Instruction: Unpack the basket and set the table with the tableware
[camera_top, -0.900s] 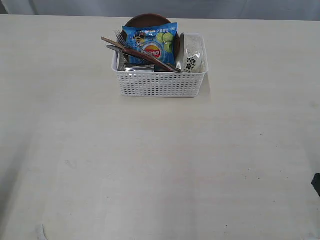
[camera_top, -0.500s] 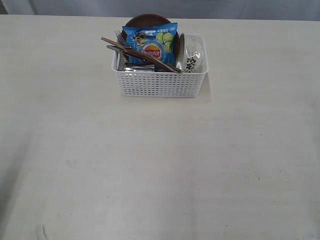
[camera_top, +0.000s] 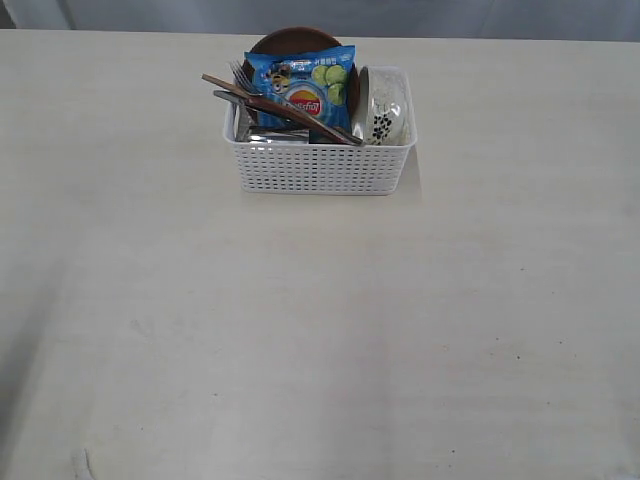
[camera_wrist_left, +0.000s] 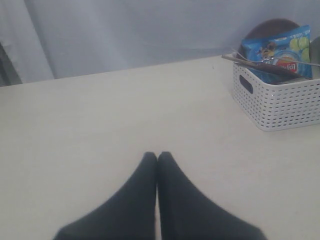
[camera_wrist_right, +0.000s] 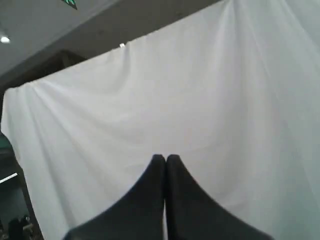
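Observation:
The white perforated basket stands at the far middle of the cream table. In it stand a brown round plate, a white floral bowl on edge at its right end, a steel fork, and a dark wooden spoon with chopsticks lying across. No gripper shows in the exterior view. My left gripper is shut and empty, low over bare table, well short of the basket. My right gripper is shut and empty, facing a white curtain. The steel cup and knife are hard to make out.
A blue snack bag leans against the plate in the basket, also seen as the blue bag from the left wrist. A grey-white curtain hangs past the table's far edge.
A dark part of the right arm at the right edge of the exterior view has gone out of sight. The basket and its contents have not moved.

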